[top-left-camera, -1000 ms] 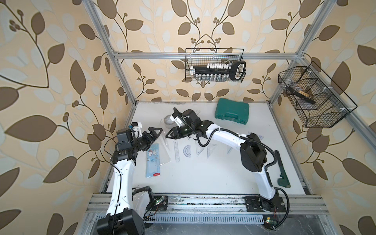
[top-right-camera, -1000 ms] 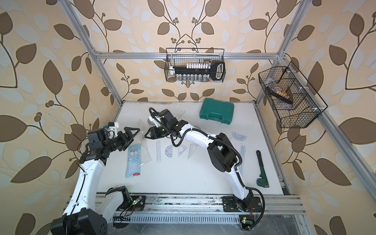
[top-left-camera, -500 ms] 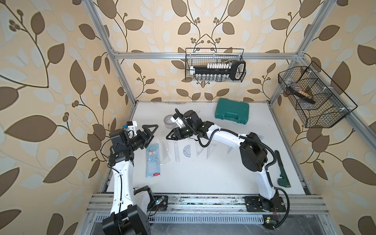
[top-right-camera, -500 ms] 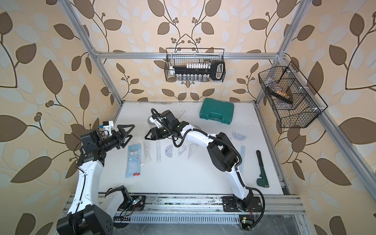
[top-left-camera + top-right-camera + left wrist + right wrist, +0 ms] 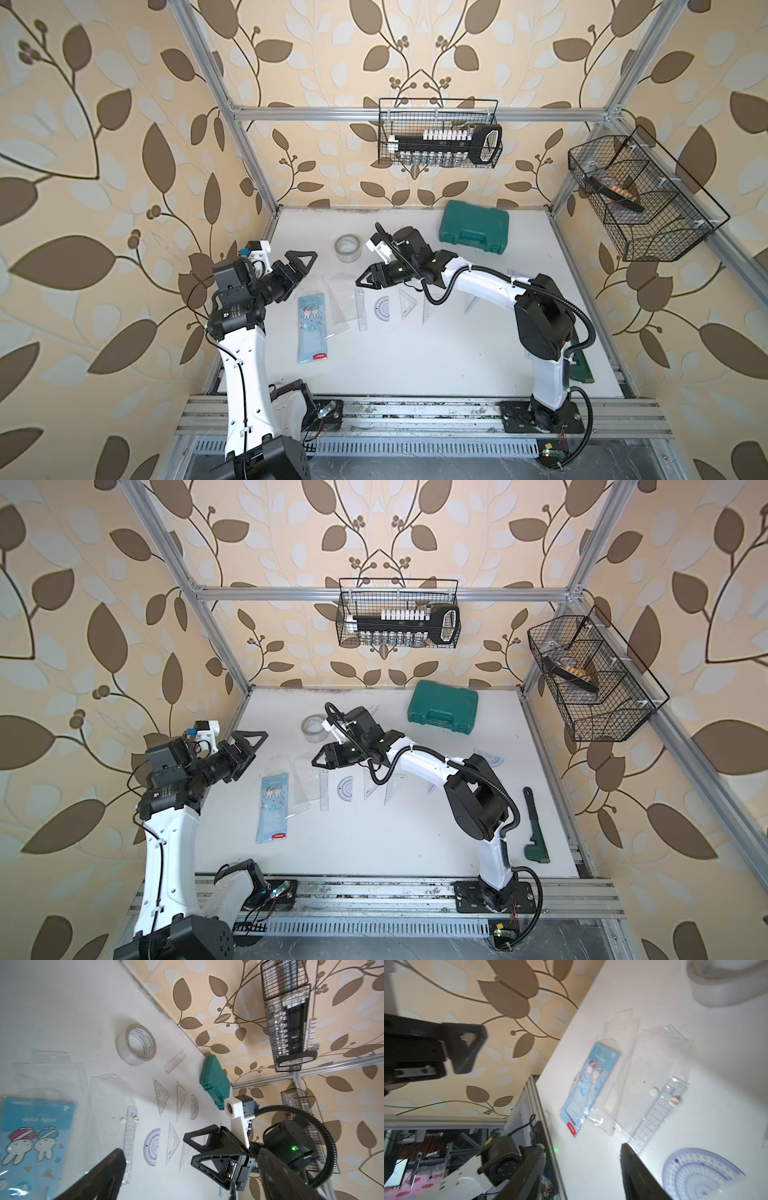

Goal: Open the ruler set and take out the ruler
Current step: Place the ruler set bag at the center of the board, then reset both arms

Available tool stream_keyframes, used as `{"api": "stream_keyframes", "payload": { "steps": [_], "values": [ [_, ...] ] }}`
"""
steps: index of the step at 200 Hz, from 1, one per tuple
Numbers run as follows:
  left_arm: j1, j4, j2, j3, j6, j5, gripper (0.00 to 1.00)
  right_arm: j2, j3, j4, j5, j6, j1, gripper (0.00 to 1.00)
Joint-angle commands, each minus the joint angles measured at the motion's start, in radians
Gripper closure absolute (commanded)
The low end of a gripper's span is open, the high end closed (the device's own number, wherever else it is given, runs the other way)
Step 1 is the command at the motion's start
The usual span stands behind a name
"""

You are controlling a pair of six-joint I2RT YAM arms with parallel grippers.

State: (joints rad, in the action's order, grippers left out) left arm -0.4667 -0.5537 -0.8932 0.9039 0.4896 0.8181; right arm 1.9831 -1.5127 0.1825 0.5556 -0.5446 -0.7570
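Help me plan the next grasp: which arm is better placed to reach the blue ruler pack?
Left, probably. The left gripper hovers open on the blue ruler pack's side of the table. The right gripper, also open, hangs by the far end of the straight ruler, beyond the clear sleeve.

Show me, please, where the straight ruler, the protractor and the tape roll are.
straight ruler (image 5: 129,1136), left wrist view, mid-length.
protractor (image 5: 150,1147), left wrist view, centre of face.
tape roll (image 5: 122,1047), left wrist view, outer wall.
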Motion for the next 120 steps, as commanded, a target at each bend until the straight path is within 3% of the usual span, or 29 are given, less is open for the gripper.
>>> {"api": "stream_keyframes", "payload": {
  "steps": [1, 45, 76, 99, 120],
  "values": [
    [-0.01, -0.053, 0.002, -0.041, -0.07, -0.095, 0.01, -0.024, 0.034, 0.083, -0.12, 0.041, 0.017, 0.42],
    [-0.006, 0.003, 0.026, -0.129, -0.071, -0.223, 0.01, 0.033, 0.018, 0.095, -0.171, 0.056, 0.033, 0.51],
    [0.012, 0.041, 0.025, -0.16, -0.047, -0.226, 0.01, 0.061, 0.016, 0.107, -0.247, 0.073, 0.033, 0.55],
    [0.044, 0.046, 0.043, -0.164, -0.037, -0.278, 0.01, 0.136, -0.026, 0.086, -0.205, 0.073, 0.034, 0.65],
    [0.086, 0.05, 0.033, -0.172, -0.021, -0.302, 0.01, 0.191, -0.058, 0.061, -0.167, 0.044, 0.03, 0.67]
  ]
}}
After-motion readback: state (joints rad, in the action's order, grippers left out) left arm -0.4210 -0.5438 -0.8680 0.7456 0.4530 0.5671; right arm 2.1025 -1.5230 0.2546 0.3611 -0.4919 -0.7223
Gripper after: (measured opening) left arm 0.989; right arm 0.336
